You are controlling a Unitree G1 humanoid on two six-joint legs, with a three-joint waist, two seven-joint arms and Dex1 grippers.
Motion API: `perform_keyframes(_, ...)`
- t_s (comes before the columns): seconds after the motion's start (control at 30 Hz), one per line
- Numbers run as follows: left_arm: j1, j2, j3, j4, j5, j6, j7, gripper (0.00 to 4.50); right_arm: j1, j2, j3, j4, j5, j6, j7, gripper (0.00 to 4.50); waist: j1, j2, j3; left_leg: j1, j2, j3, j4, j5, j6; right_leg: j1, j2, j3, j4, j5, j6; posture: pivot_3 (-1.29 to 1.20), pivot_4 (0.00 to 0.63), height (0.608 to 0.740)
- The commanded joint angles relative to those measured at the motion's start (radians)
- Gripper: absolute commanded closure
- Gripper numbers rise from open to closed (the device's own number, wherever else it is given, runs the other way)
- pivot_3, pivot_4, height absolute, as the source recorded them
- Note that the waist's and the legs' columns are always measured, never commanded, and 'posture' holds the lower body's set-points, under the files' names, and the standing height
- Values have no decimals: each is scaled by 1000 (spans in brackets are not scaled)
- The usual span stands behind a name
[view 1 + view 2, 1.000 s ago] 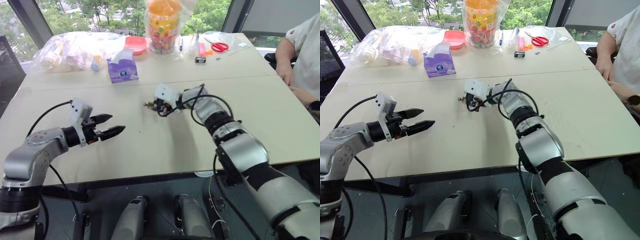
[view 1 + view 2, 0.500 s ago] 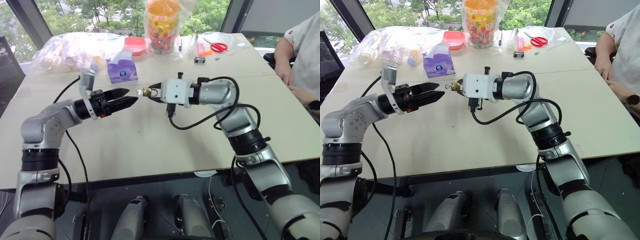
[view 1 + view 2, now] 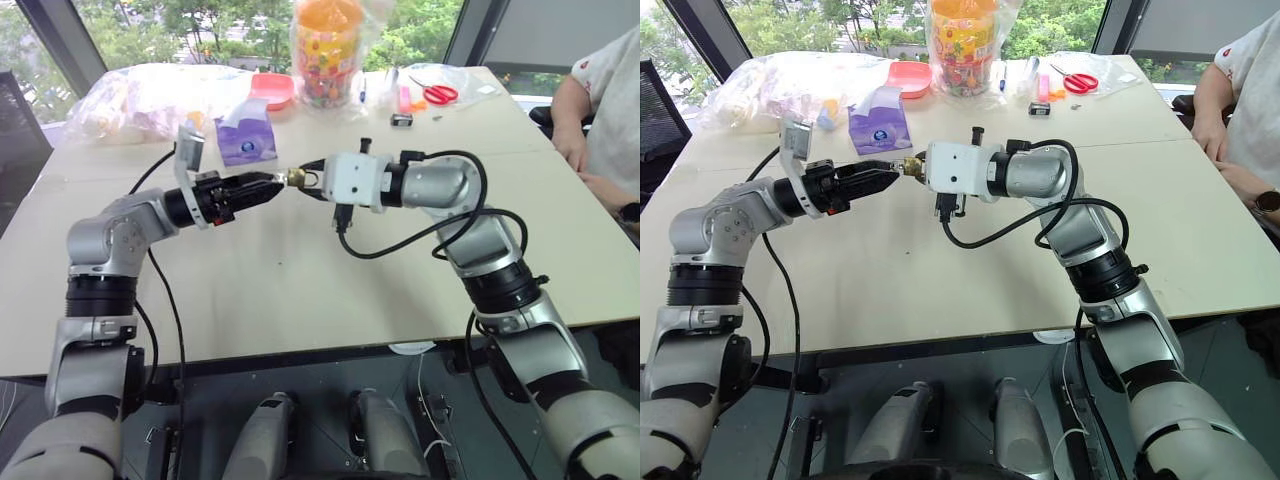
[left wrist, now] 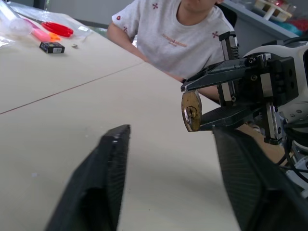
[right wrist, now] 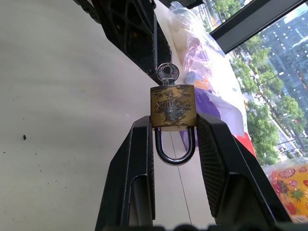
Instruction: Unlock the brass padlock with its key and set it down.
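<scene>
Behind the pale desk (image 3: pixel 300 290) you see big windows and green trees. Your right pincer (image 5: pixel 174 126) holds the brass padlock (image 5: pixel 173 107) up above the desk, fingers clamped on its body, shackle between them and the key (image 5: pixel 167 73) sticking out of the far end. Your left pincer (image 3: pixel 268 186) faces it at the same height, its tips right at the key; in its wrist view the fingers (image 4: pixel 103 163) stand apart, and you cannot tell whether they touch the key. A person (image 3: pixel 605 100) sits at the desk's right edge.
</scene>
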State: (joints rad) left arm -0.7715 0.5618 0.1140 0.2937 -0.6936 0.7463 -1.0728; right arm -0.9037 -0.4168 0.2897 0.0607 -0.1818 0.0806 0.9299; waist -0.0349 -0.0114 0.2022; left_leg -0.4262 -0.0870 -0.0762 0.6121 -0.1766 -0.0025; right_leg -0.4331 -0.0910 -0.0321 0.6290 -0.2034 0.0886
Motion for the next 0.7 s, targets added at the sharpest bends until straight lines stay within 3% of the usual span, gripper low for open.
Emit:
perform_keyframes(0.03, -41, -2, 26, -11, -3, -21, -9, 3598, -12, -6, -8, -41, 11, -10, -11, 3822, 1, 0, 0, 0, 0, 0, 0, 0, 0, 0, 0, 0, 0, 0, 0, 0, 150, 740)
perform_keyframes(0.1, -44, -6, 24, -8, 2, -24, -8, 4484, -12, -5, -6, -42, 11, -10, -10, 3822, 3, 0, 0, 0, 0, 0, 0, 0, 0, 0, 0, 0, 0, 0, 0, 0, 150, 740)
perform_keyframes(0.5, -34, 0, -50, -13, 108, -111, -33, 4484, -7, -5, 3, -49, 17, -1, -4, 3822, 21, 0, 0, 0, 0, 0, 0, 0, 0, 0, 0, 0, 0, 0, 0, 0, 150, 740)
perform_keyframes(0.7, -16, 34, -185, 0, 387, -539, -38, 4484, 1, -4, 4, -66, 36, 33, 16, 3822, 23, 0, 0, 0, -1, 0, 0, 0, 0, 0, -1, 0, -1, 0, -1, 0, 150, 740)
